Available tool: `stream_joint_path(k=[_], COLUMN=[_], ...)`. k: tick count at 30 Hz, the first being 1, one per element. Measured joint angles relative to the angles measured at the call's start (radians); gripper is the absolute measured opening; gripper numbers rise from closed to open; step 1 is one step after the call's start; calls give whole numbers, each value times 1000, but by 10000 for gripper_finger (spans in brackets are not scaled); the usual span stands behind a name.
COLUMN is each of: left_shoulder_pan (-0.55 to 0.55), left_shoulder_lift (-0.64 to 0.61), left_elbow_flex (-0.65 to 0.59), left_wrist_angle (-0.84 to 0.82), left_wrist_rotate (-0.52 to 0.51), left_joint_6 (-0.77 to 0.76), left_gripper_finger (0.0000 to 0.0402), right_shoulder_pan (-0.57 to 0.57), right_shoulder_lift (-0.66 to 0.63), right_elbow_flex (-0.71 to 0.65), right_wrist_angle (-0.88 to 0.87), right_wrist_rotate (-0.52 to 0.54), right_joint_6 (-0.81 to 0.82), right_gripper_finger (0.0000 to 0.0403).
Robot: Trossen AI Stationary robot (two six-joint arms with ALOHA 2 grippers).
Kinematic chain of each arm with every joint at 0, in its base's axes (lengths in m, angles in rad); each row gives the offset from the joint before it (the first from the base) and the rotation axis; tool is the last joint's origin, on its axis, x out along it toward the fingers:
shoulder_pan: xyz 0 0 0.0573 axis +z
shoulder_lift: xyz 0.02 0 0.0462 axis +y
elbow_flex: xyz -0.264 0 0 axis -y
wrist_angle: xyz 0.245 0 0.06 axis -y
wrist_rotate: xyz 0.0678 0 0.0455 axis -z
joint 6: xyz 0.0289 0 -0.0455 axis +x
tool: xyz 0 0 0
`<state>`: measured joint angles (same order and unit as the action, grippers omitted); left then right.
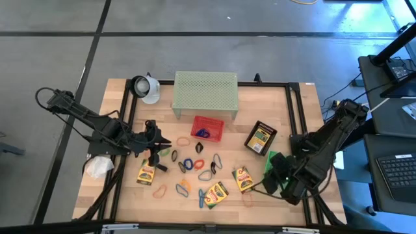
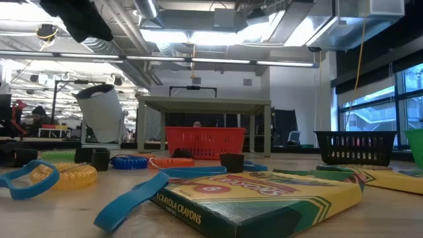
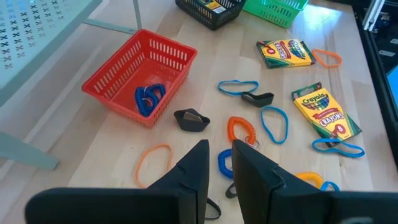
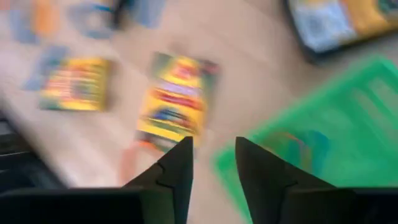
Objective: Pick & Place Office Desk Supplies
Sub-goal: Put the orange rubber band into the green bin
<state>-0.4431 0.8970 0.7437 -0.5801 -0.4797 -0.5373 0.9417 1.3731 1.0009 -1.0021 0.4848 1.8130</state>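
Note:
Three yellow-and-green crayon boxes [image 1: 146, 173], [image 1: 216, 193], [image 1: 244, 179] lie flat on the wooden table among loose blue, orange and black loops and clips [image 1: 188, 164]. A red basket [image 1: 208, 128] holds a blue loop [image 3: 148, 99]. A black basket [image 1: 260, 138] holds another crayon box. My left gripper [image 1: 156, 148] [image 3: 221, 149] hovers over the loops, slightly open, nothing seen between its fingers. My right gripper [image 1: 273, 179] [image 4: 214, 146] is open above the edge of a green basket [image 4: 323, 137], beside a crayon box [image 4: 174, 99].
A pale green perforated shelf [image 1: 205, 91] stands at the far edge, with a white cup-like object [image 1: 146, 88] to its left. A white wad [image 1: 99, 167] lies at the left edge. Black frame rails [image 1: 296, 117] run along the table's right side.

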Motion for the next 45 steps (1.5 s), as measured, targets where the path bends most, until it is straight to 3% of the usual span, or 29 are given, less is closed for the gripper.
stream_joint_path(k=[4, 8, 17, 31, 36, 45], left_shoulder_pan=[0, 0, 0, 2, 2, 2], left_shoulder_lift=[8, 35, 102, 104, 104, 104], left_elbow_flex=[0, 0, 0, 0, 0, 0], left_wrist_angle=[12, 56, 92, 107, 108, 111], left_wrist_rotate=[-37, -10, 3, -24, -24, -25], left_joint_6=[0, 19, 62, 92, 104, 106], left_gripper_finger=[61, 61, 61, 61, 61, 61], right_shoulder_pan=[-6, -36, -88, -89, -97, -117], right_shoulder_lift=[0, 30, 214, 337, 400, 564], right_elbow_flex=[53, 53, 52, 62, 175, 472], right_wrist_angle=[144, 306, 356, 437, 345, -32], right_wrist_rotate=[34, 23, -147, -220, -211, -292], right_joint_6=[-178, -300, -291, -227, -285, -334], right_gripper_finger=[99, 78, 33, 24, 24, 24])
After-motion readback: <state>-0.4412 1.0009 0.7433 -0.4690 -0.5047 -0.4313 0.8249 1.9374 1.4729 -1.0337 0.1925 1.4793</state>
